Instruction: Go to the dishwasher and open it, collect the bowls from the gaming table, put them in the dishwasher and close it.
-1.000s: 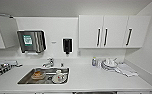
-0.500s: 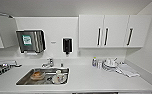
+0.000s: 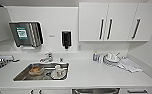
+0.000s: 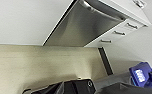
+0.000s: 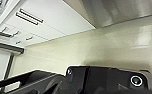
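Observation:
The dishwasher (image 3: 95,91) sits under the white counter, and just its stainless top edge peeks in at the bottom of the head view. Its door is shut. In the left wrist view the dishwasher's brushed steel front (image 4: 84,30) and bar handle (image 4: 102,10) fill the upper part, above a beige floor. The right wrist view catches a corner of the same steel front (image 5: 117,10). Dark parts of my own arms lie low in both wrist views. The gaming table and the bowls are out of view.
A steel sink (image 3: 24,75) in the counter holds dishes, with a tap (image 3: 47,58) behind it. Stacked dishes (image 3: 111,59) and a cloth (image 3: 129,65) lie at the right. White wall cupboards (image 3: 107,21) hang above. White cupboard doors and drawers (image 4: 117,32) flank the dishwasher.
The whole head picture has shifted slightly upward, so the camera has moved; the dishwasher's top edge now shows at the bottom. Nothing on the counter has moved.

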`<state>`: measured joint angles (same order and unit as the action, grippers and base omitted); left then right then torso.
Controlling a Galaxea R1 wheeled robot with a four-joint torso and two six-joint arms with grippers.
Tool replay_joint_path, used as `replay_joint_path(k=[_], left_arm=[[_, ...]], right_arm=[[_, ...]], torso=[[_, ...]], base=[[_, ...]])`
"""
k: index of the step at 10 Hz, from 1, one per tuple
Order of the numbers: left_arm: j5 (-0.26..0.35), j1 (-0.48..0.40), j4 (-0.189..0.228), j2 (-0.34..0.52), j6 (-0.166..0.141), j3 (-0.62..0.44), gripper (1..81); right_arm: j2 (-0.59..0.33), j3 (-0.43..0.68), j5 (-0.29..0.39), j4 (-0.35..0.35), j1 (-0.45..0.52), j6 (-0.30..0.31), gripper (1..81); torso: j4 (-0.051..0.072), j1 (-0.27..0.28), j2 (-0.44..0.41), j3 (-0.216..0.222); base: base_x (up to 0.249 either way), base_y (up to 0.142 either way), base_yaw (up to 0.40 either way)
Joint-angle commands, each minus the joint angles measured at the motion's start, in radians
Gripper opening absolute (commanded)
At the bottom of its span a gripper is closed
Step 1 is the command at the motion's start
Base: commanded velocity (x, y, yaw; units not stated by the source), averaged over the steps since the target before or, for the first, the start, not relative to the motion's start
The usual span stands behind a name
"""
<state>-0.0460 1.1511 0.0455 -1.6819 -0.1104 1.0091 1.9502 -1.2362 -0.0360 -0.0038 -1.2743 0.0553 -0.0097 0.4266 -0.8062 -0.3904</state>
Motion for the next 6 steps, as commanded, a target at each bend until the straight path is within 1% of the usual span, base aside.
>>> replay_joint_path(k=[1, 2, 3, 5, 6], left_arm=[[0.029, -0.089, 0.005, 0.060, -0.005, -0.019, 81.1], [0.028, -0.090, 0.014, 0.068, -0.005, -0.045, 81.1], [0.028, -0.089, 0.027, 0.082, 0.003, -0.095, 81.1], [0.028, -0.090, 0.149, 0.079, 0.005, -0.113, 81.1], [0.029, -0.090, 0.225, 0.082, 0.003, -0.113, 81.1]], right_arm=[[-0.075, 0.070, 0.036, 0.004, 0.095, 0.003, 81.1], [-0.078, 0.075, 0.037, 0.011, 0.103, 0.005, 81.1], [-0.084, 0.072, 0.037, 0.033, 0.104, 0.028, 81.1], [-0.083, 0.060, 0.039, 0.048, 0.106, 0.049, 81.1], [-0.083, 0.055, 0.039, 0.048, 0.104, 0.051, 81.1]], torso=[[0.000, 0.062, -0.097, 0.000], [0.000, 0.080, -0.124, -0.009], [0.000, 0.101, -0.158, -0.013], [0.000, 0.146, -0.230, -0.013], [0.000, 0.168, -0.265, -0.013]], base=[[0.000, 0.000, 0.000], [0.000, 0.000, 0.000], [0.000, 0.000, 0.000], [0.000, 0.000, 0.000], [0.000, 0.000, 0.000]])
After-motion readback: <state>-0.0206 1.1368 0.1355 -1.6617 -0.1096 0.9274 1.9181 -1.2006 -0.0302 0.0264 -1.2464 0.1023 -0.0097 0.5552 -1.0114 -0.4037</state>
